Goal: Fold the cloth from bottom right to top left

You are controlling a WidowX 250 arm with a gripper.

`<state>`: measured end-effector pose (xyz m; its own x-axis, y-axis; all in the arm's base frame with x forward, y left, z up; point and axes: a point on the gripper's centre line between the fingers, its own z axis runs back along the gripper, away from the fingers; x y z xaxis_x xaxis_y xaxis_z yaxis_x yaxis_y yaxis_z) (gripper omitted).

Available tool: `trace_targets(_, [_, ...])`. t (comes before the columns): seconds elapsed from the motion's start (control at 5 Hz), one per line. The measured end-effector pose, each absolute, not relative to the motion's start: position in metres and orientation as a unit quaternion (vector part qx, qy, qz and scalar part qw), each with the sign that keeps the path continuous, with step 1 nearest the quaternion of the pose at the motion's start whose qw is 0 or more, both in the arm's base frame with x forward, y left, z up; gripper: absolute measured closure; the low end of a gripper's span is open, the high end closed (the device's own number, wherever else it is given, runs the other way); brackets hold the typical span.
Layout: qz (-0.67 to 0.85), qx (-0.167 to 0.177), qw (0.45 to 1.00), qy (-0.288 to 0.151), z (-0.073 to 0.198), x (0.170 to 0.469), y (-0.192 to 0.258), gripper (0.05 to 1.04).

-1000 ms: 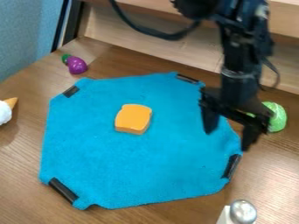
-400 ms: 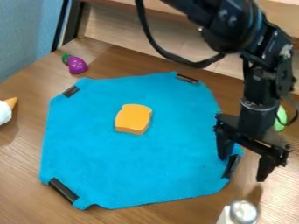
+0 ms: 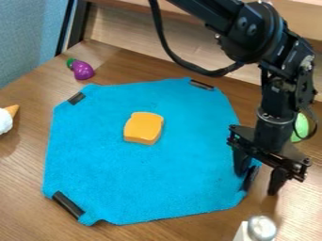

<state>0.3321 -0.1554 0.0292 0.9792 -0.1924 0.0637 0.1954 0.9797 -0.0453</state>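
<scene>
One blue cloth [image 3: 141, 174] lies unfolded on the brown wood-grain table [image 3: 25, 197], four black strips at its corners, orange bread-shaped block [image 3: 143, 128] on top. Gripper [image 3: 257, 183] at the lower-right corner, fingers wide apart, one at the cloth's edge, the other outside it. Surface, beyond cloth: purple toy eggplant [image 3: 83, 70], upper left; white-and-orange item [image 3: 5, 121], left edge; green item [image 3: 300, 128], right; silver-topped object [image 3: 261, 228], lower right. Behind: pale wooden panel [image 3: 141, 42], blue-grey wall [image 3: 28, 37].

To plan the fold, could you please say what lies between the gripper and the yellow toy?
In the camera view, only blue cloth lies between the gripper and yellow toy.
</scene>
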Motion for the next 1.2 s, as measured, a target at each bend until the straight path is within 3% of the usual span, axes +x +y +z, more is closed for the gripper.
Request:
trace_targets(0.2, [-0.095,-0.022,0.995,-0.027,0.028,0.331,-0.154,0.731])
trace_targets(0.4, [-0.095,-0.02,0.995,-0.025,0.027,0.329,-0.153,0.91])
trace_targets(0.6, [-0.095,-0.019,0.995,-0.019,0.025,0.325,-0.15,1.011])
trace_targets(0.8, [-0.086,-0.023,0.996,-0.016,0.026,0.323,-0.144,1.028])
trace_targets(1.0, [-0.09,-0.028,0.995,-0.02,0.038,0.323,-0.141,1.029])
trace_targets(1.2, [-0.076,-0.039,0.995,-0.054,0.074,0.339,-0.124,1.029])
